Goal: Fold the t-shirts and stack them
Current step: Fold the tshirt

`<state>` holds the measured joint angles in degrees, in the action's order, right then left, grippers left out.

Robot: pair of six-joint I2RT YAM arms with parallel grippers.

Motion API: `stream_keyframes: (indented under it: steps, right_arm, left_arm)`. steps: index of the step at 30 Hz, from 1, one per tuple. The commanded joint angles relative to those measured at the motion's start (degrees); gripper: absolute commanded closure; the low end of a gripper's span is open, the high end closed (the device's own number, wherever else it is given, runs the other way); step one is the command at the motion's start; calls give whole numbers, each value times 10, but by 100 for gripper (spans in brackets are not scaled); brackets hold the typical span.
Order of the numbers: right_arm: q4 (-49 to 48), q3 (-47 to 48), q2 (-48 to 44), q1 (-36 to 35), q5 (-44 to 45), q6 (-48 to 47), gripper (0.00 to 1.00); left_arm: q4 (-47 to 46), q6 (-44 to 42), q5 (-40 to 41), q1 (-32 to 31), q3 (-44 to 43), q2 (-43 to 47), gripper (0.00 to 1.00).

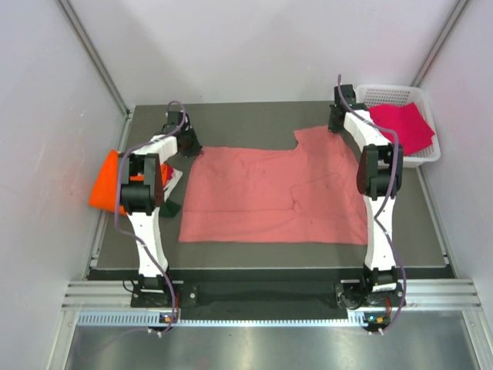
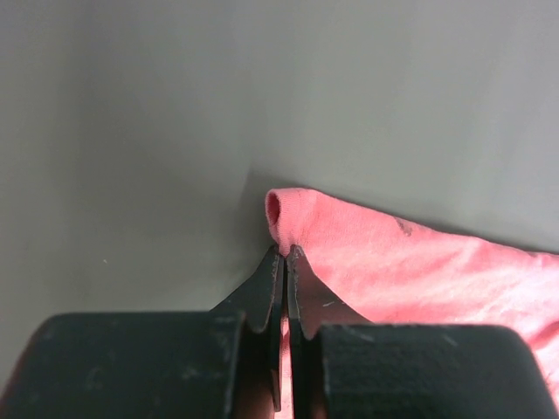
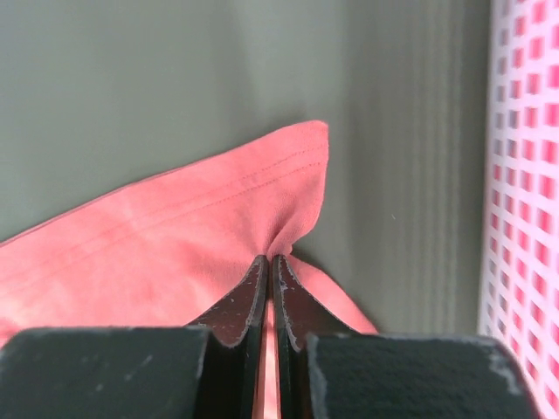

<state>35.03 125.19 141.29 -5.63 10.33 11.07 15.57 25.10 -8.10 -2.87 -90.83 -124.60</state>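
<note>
Left gripper [image 2: 285,253] & right gripper [image 3: 271,260] each clamp a far corner of salmon-pink t-shirt [image 1: 269,193], spread flat at centre of worktop [image 1: 254,116]. Risk: pinches sit right at hem; uneven pull twd near edge could slip one corner, giving skewed fold.

The left arm [image 1: 150,231] and the right arm [image 1: 379,231] are showing white link shells between bulky black joints, with black bases at the bottom of the frame. A lilac-grey cable [image 1: 116,212] is looping along each arm. The left gripper [image 2: 286,253] and the right gripper [image 3: 269,259] are wearing matte black fingers, pale-scuffed, with straight inner edges.
</note>
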Motion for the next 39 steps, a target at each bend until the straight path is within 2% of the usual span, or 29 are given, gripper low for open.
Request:
stream_keyframes:
  steps: [1, 11, 17, 24, 39]
  right_arm:
    - [-41, -23, -84, -6, 7, -7, 100]
    - [-64, -63, -144, -9, -6, -8, 100]
    - [-69, -93, -168, -10, -8, -6, 100]
    - [-73, -136, -189, -10, -10, -2, 100]
    - [-96, -222, -265, -8, -15, 6, 100]
  left_arm:
    - [-43, -12, -8, 3, 21, 46, 100]
    - [-98, -17, 12, 3, 68, 99, 100]
    - [-173, -21, 0, 3, 128, 138, 100]
    - [-171, -30, 27, 4, 135, 153, 100]
    - [-201, -23, 18, 4, 181, 187, 100]
